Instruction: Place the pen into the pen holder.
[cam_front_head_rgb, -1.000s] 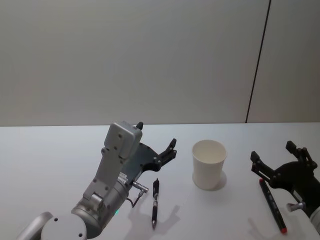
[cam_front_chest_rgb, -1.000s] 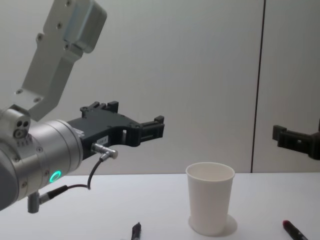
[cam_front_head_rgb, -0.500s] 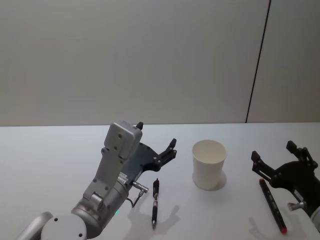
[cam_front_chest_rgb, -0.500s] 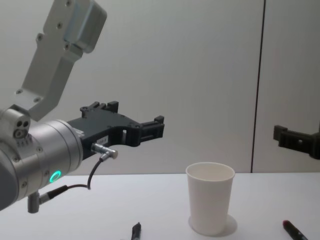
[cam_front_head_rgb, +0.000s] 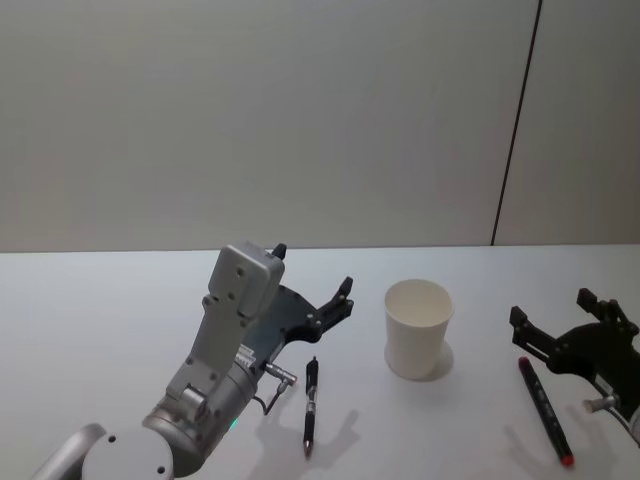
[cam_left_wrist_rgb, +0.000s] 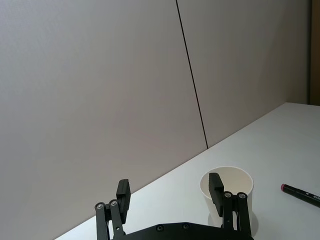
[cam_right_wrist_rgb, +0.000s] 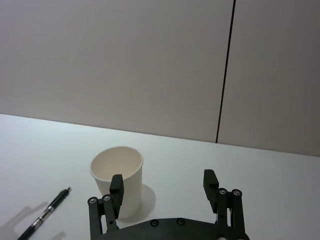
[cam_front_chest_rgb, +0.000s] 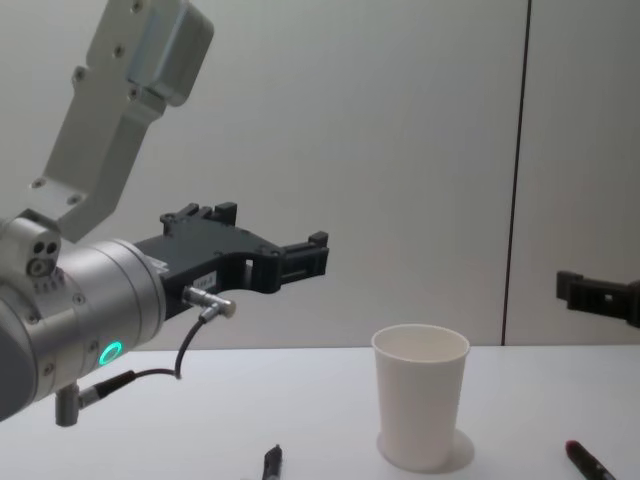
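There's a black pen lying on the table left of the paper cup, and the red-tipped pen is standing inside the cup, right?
Not quite: the red-tipped pen is not inside the paper cup; the head view shows it lying on the table right of the cup. The black pen does lie on the table left of it.

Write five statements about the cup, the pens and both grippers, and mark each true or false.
1. The paper cup stands upright on the table. True.
2. A pen is in the cup. False: the black pen and the red-tipped pen both lie on the table.
3. The left gripper is shut on the black pen. False: it is open and empty.
4. The red-tipped pen lies to the cup's right, by the right gripper. True.
5. The right gripper is open. True.
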